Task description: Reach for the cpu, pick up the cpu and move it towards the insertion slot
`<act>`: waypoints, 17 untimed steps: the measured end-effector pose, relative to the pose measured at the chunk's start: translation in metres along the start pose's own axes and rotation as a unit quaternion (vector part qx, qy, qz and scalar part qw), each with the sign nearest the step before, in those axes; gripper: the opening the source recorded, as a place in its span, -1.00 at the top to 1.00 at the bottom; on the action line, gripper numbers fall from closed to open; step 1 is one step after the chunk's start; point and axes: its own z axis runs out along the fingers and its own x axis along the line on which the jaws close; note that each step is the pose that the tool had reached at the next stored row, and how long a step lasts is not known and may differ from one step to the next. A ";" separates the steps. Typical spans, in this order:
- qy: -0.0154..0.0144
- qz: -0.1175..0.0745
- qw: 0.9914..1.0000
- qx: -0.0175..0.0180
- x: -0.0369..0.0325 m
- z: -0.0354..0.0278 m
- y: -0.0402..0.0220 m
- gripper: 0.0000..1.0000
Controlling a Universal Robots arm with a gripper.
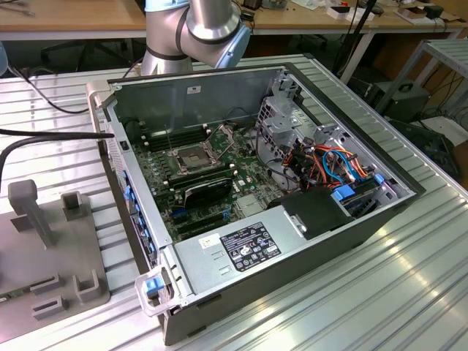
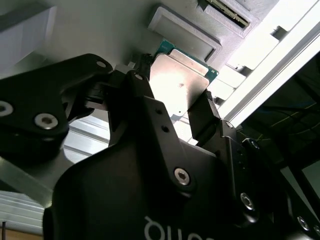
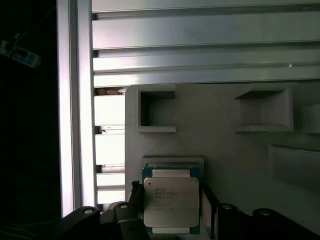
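The gripper (image 3: 171, 196) (image 2: 172, 89) is closing narrowly on the cpu (image 3: 171, 202) (image 2: 181, 80), with its black fingers (image 3: 136, 196) (image 2: 204, 114) pressing against two opposite edges of the chip in both wrist views. The cpu is showing its pale metal face with a thin green rim around it. It is sitting between the fingertips over a grey tray (image 3: 220, 145), just beside a raised rectangular seat (image 3: 172, 162) on that tray. I cannot tell whether the chip is touching the tray or hanging clear of it. In the first wrist view two square pockets (image 3: 156, 107) (image 3: 262, 110) are lying farther along the tray, well apart from the chip. The tray itself is resting on a ribbed aluminium worktop (image 3: 200, 55) (image 1: 409, 278) whose bright strips are running past the tray's edge. In the exterior view part of the arm (image 1: 208, 25) is showing, silver and pale blue, and an open computer case (image 1: 197, 91) is standing on the worktop. The insertion slot (image 1: 190, 156) is lying on the green board inside that case, a square silver frame with a dark centre, with its hinged metal frame standing raised
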 end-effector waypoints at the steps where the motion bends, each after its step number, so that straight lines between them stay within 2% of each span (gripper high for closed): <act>1: 0.000 0.000 1.000 -0.001 0.0000 -0.0018 0.0001 -0.09; 7: 0.002 0.000 1.000 -0.004 0.0001 -0.0085 0.0005 -0.09; 13: 0.003 0.000 1.000 -0.014 0.0002 -0.0142 0.0009 -0.09; 15: 0.004 0.000 1.000 -0.019 0.0003 -0.0175 0.0011 -0.09; 17: 0.005 0.000 1.000 -0.021 0.0003 -0.0200 0.0012 -0.09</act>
